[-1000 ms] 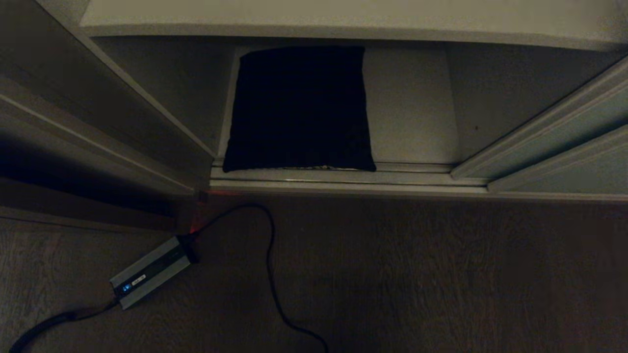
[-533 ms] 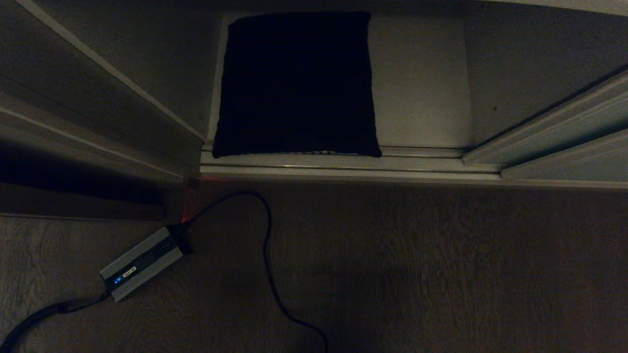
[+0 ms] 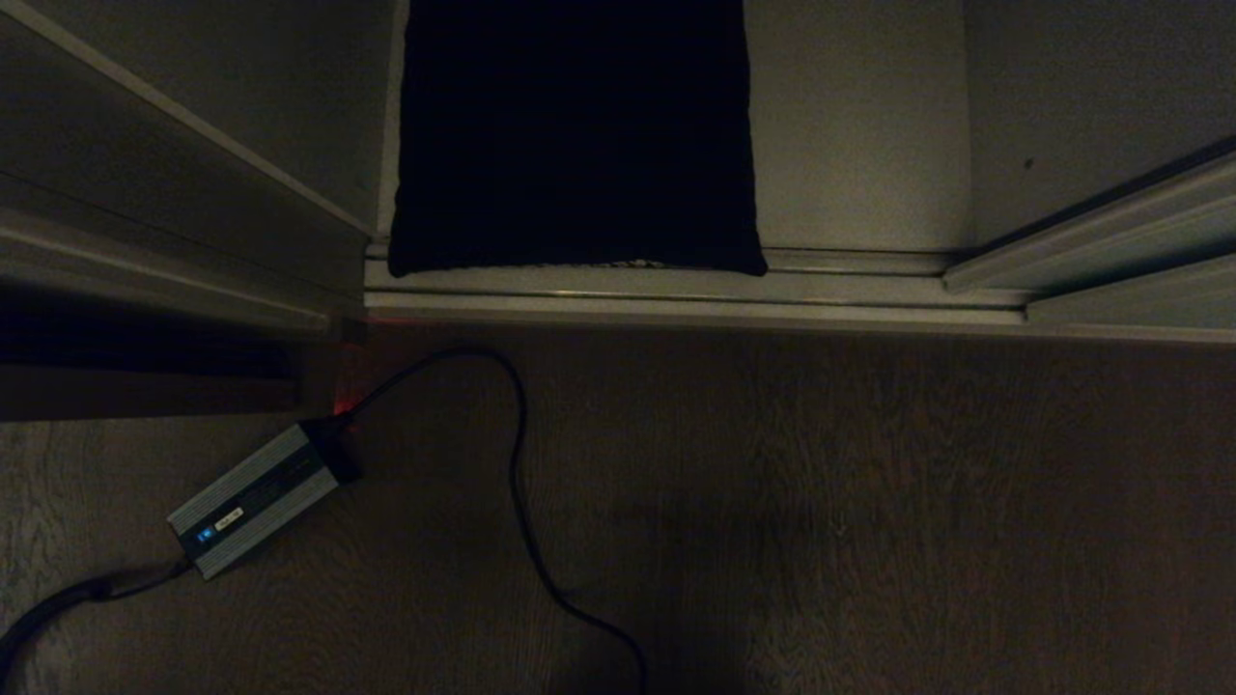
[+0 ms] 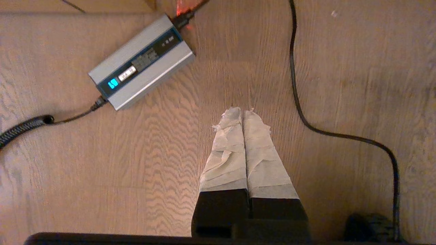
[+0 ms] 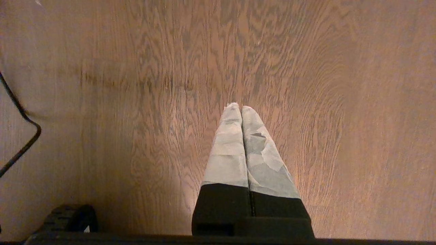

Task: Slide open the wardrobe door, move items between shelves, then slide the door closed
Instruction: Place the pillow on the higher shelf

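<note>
Your left pincer [image 4: 243,112] and right pincer [image 5: 238,107] are both closed and empty, pointing at the wood floor [image 3: 869,502]. One black cushion [image 3: 575,135] lies on the bottom shelf [image 3: 859,145], against its front edge by the floor track [image 3: 676,294]. The sliding door [image 3: 1110,236] is open at the right. One power brick [image 3: 253,499] and two cables [image 3: 521,483] lie on the floor; driving forward could snag them.
</note>
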`<state>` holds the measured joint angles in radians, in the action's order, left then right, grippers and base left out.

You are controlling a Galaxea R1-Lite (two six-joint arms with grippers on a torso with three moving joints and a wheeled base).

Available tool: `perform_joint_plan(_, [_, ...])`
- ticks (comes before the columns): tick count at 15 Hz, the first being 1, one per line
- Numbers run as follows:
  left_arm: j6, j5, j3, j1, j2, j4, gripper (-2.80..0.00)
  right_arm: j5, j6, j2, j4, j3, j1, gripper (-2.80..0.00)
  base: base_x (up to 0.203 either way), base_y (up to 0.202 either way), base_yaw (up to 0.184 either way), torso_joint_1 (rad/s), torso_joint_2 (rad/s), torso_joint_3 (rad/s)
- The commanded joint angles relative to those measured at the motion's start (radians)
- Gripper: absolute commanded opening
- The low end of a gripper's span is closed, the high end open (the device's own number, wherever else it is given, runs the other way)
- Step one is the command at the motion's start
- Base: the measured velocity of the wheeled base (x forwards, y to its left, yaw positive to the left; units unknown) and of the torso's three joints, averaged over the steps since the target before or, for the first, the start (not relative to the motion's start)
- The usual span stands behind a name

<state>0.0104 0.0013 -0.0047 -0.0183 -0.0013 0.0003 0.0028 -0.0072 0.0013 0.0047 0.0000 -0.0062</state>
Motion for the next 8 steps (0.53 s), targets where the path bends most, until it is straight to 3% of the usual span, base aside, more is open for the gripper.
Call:
perform_joint_plan(1, [0.0, 0.0, 0.0, 0.0, 0.001, 0.0, -2.8, 0.0, -0.001, -0.001, 0.0, 0.003, 0.0, -2.8, 0.0, 0.0, 0.0, 0.005, 0.0, -0.198])
perform_joint_plan(8, [0.002, 0.0, 0.003, 0.0, 0.001, -0.008, -2.8, 0.0, -0.001, -0.001, 0.0, 0.003, 0.0, -2.8, 0.0, 0.0, 0.0, 0.003, 0.0, -0.201])
